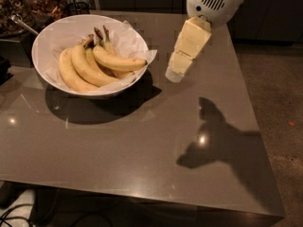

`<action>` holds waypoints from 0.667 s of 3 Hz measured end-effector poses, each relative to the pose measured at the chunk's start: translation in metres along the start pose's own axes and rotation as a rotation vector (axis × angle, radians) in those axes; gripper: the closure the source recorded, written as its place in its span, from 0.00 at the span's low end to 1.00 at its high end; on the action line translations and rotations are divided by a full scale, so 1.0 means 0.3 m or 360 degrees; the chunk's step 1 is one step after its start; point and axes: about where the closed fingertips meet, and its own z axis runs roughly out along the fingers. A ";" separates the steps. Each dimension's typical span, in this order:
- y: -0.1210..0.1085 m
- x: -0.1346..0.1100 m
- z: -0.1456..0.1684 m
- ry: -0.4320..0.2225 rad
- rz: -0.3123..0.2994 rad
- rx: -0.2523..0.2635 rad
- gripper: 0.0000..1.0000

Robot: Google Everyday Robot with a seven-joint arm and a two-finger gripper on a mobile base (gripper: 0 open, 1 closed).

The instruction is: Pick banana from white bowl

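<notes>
The white bowl [57, 34] stands on the grey table at the far left, lined with crumpled white paper. A loose yellow banana [118, 61] lies across the top of a bunch of yellow bananas [78, 70] inside it, its dark tip pointing right. My gripper [174, 74] hangs above the table just right of the bowl's rim, pointing down and left, apart from the bowl and the banana. It holds nothing.
The grey table [142, 145] has its right edge near the arm's shadow [222, 141]. Dark clutter and a metal utensil [21, 25] lie behind the bowl at the far left. Cables [14, 212] lie on the floor at the bottom left.
</notes>
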 end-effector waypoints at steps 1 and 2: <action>-0.004 -0.079 0.013 -0.0005 -0.0048 0.0029 0.00; 0.002 -0.213 0.036 0.0027 -0.0154 0.0042 0.00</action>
